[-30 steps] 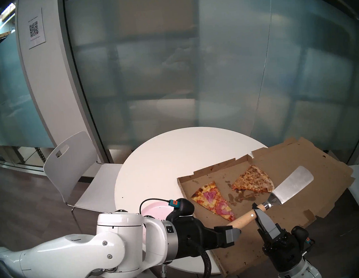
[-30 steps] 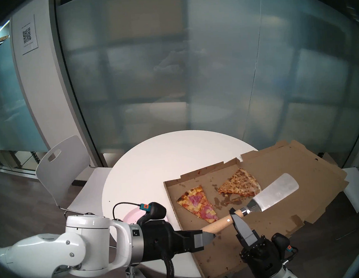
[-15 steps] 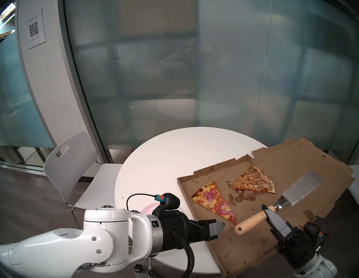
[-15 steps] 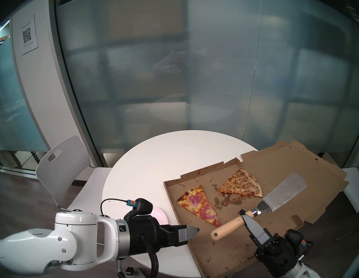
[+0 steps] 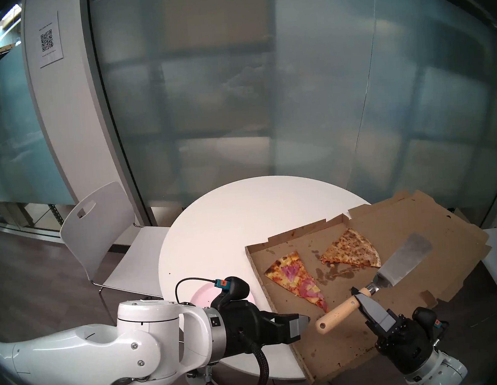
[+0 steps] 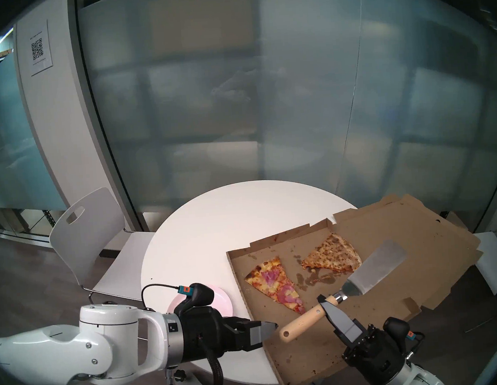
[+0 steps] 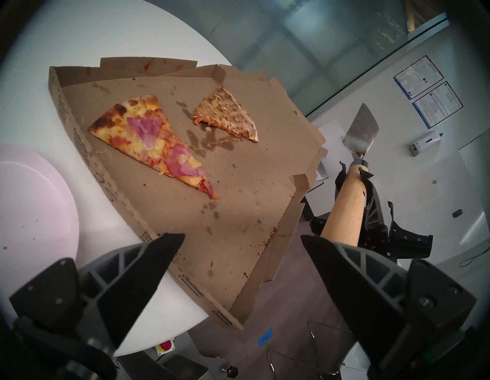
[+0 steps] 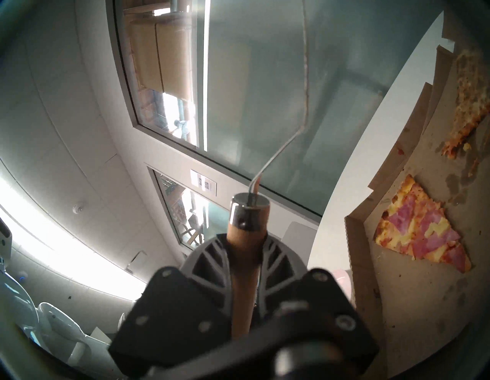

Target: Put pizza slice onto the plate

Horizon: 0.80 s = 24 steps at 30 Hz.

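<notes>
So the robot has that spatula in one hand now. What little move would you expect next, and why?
Probably the right gripper lowers and turns the spatula so its blade heads for the ham and pineapple slice. The blade hangs in the air beyond the far slice, the ham slice lies flat in the box, and the pink plate has no slice on it.

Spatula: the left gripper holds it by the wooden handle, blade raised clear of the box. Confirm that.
Wrong arm. The right gripper holds the spatula by the wooden handle, blade raised clear of the box; the head views show it. The left gripper has its jaws open and empty, as the left wrist view shows.
</notes>
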Each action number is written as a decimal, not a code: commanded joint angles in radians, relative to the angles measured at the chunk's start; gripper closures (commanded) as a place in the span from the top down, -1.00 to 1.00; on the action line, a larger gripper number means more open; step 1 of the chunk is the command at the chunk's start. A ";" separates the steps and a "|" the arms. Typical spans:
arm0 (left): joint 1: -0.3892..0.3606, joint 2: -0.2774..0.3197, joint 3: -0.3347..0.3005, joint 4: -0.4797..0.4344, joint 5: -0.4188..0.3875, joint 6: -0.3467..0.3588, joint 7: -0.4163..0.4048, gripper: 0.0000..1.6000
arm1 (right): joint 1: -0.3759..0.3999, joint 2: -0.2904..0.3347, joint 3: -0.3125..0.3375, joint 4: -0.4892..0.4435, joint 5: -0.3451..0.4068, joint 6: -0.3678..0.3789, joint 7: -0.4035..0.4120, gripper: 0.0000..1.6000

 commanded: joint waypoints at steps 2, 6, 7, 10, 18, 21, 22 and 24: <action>-0.034 -0.080 0.012 -0.014 0.032 -0.002 0.036 1.00 | 0.019 0.001 -0.024 -0.010 -0.015 -0.002 0.002 -1.00; -0.037 -0.097 0.033 -0.014 0.046 0.003 0.056 1.00 | 0.026 -0.003 -0.030 -0.010 -0.025 -0.001 0.001 -1.00; -0.038 -0.100 0.039 -0.014 0.051 0.003 0.064 1.00 | 0.028 -0.003 -0.030 -0.009 -0.026 -0.001 0.003 -1.00; -0.039 -0.104 0.050 -0.014 0.058 0.001 0.082 1.00 | 0.033 -0.005 -0.030 -0.011 -0.029 0.001 0.003 -1.00; -0.046 -0.131 0.084 -0.014 0.071 0.006 0.101 1.00 | 0.053 -0.010 -0.042 -0.004 -0.036 -0.003 -0.005 -1.00; -0.052 -0.146 0.097 -0.014 0.076 0.010 0.105 1.00 | 0.060 -0.012 -0.045 -0.003 -0.041 -0.008 -0.012 -1.00; -0.054 -0.149 0.100 -0.014 0.076 0.011 0.107 1.00 | 0.062 -0.013 -0.046 -0.004 -0.040 -0.008 -0.014 -1.00; -0.061 -0.153 0.104 -0.014 0.073 0.016 0.105 1.00 | 0.063 -0.016 -0.048 -0.008 -0.042 -0.011 -0.019 -1.00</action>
